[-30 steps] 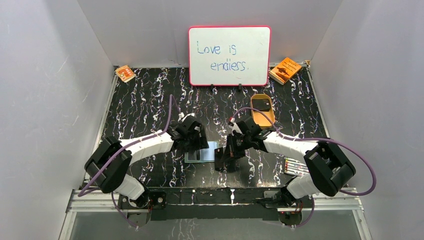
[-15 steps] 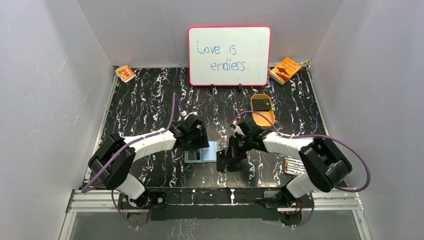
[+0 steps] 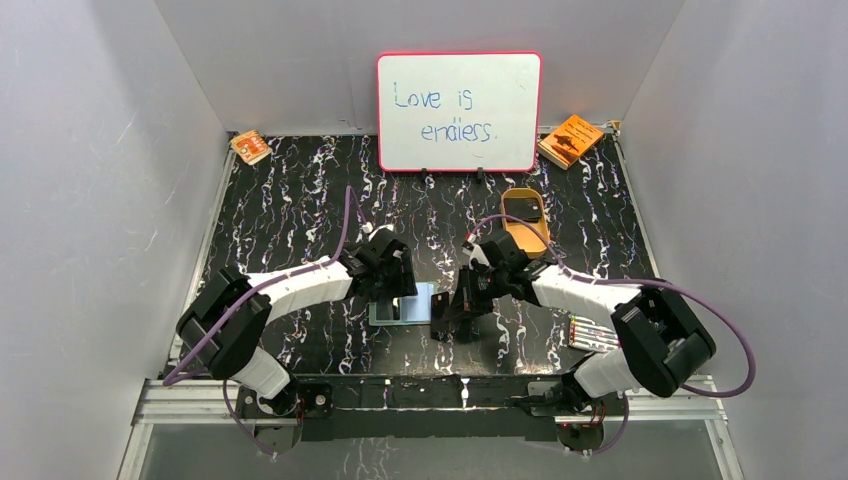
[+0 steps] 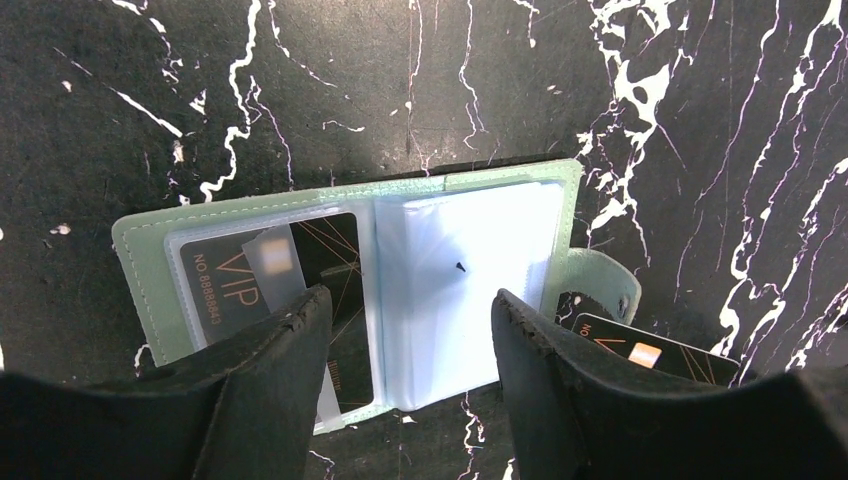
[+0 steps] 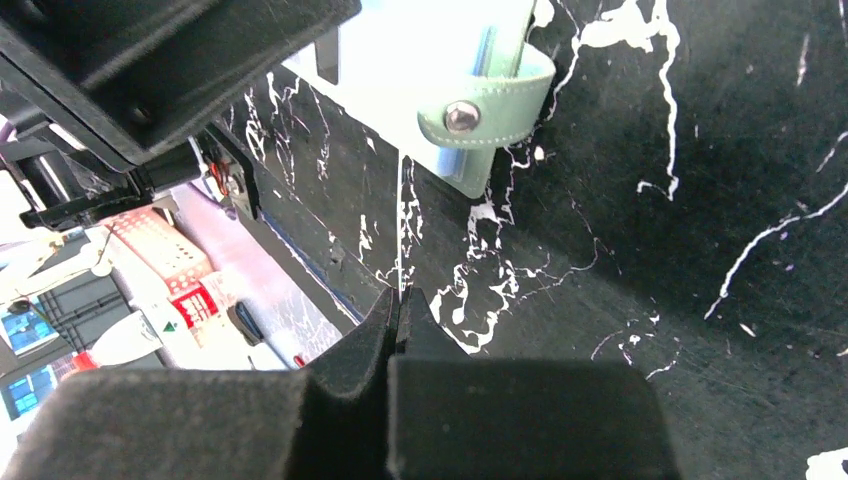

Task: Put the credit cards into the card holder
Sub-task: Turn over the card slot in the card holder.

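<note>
The card holder (image 3: pixel 403 304) lies open on the black marbled table, pale blue pockets facing up. One black credit card (image 4: pixel 305 262) marked VIP sits in its left pocket. My left gripper (image 4: pixel 408 300) hangs open over the holder's near edge, one finger on each side of the middle pages, gripping nothing. My right gripper (image 5: pixel 400 295) is shut on a second credit card (image 4: pixel 650 352), which shows only as a thin edge (image 5: pixel 400 220) in the right wrist view. This card stands just right of the holder's snap strap (image 5: pixel 480 105). A third dark card (image 3: pixel 520 208) lies in the tan tray.
The tan oval tray (image 3: pixel 527 235) stands behind the right arm. A whiteboard (image 3: pixel 458 110) leans on the back wall between two orange booklets (image 3: pixel 570 139) (image 3: pixel 250 146). A pack of coloured sticks (image 3: pixel 590 333) lies at the near right.
The left jaws have narrowed a little over the holder. The right gripper, with its card, has shifted slightly towards the holder's right edge.
</note>
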Tool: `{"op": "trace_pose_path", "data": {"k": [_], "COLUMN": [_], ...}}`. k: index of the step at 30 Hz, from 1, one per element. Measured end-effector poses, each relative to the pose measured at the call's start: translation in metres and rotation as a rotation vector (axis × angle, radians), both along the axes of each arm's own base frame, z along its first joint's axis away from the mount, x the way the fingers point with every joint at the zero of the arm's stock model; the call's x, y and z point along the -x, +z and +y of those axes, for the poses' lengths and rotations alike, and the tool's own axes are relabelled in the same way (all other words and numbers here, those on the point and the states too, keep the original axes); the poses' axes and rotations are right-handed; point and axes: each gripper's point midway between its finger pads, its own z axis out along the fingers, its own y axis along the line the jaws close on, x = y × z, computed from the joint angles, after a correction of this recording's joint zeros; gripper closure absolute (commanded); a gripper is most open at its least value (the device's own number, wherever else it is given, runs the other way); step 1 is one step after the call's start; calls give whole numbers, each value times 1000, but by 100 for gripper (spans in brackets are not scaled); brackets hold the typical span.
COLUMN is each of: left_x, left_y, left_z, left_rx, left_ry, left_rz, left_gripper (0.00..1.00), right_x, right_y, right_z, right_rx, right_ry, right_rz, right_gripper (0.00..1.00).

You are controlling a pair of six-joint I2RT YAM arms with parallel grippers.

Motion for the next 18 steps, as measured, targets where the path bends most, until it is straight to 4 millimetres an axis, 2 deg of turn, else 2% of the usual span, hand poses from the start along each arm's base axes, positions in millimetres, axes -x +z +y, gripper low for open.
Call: {"op": "trace_pose_path", "data": {"k": [5,13,18], "left_x": [0,-4,-5], "left_y": [-1,-1,6], "left_z": [1,-3,2], "left_rx": [-2,-15,-52], "left_ry": [0,-22,-34], "left_rz": [1,-7,-16], "left_gripper": [42,32,26], "right_x": [-6,-3,-2], "right_y": [3,-17,-19], "right_z": [4,1,2], "right_rx": [-3,42,40], "right_ry": [-1,1,7], "right_rz": [-4,61,75], "right_gripper": [100,100,100]}}
